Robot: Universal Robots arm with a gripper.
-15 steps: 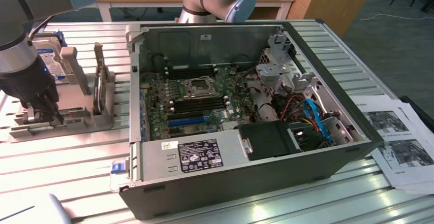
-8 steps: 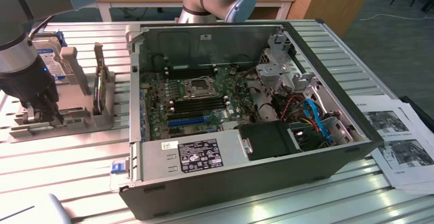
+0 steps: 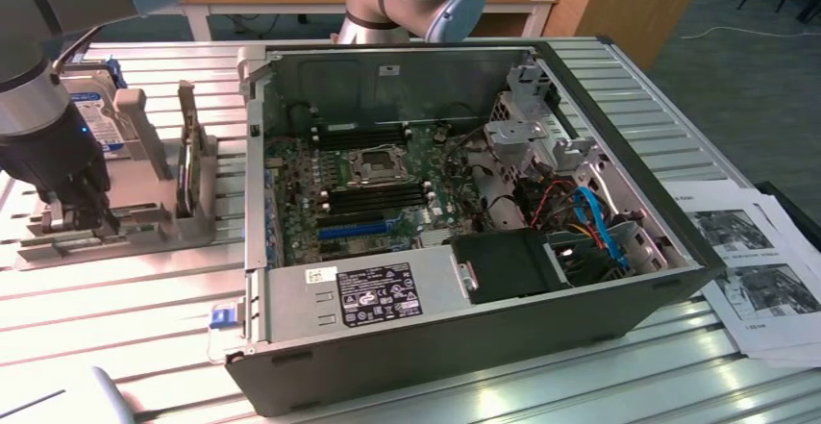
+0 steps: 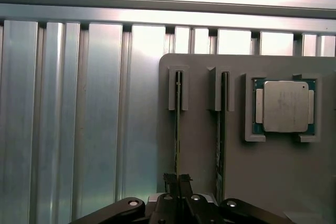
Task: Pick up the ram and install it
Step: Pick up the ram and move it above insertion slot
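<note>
The gripper [image 4: 178, 182] is down on the grey holder [image 4: 197, 140], its fingers pressed together on the top edge of the ram [image 4: 178, 124]. The ram stands on edge in the holder's outer slot, one end seated in a small bracket. A second stick [image 4: 223, 129] stands in the slot just beside it, parallel and apart from the fingers. A processor [image 4: 286, 106] lies flat in a square pocket on the far side of that stick.

In the exterior view the gripper [image 3: 73, 220] sits low over the holder [image 3: 141, 227] at the exterior view's left, on the ribbed metal table [image 3: 129, 299]. A hard drive [image 3: 96, 107] with a blue label stands upright at the back of the holder. The open computer case [image 3: 424, 357] lies on its side near the holder, motherboard [image 3: 372, 184] facing up. Printed papers [image 3: 757, 270] lie at the exterior view's right
</note>
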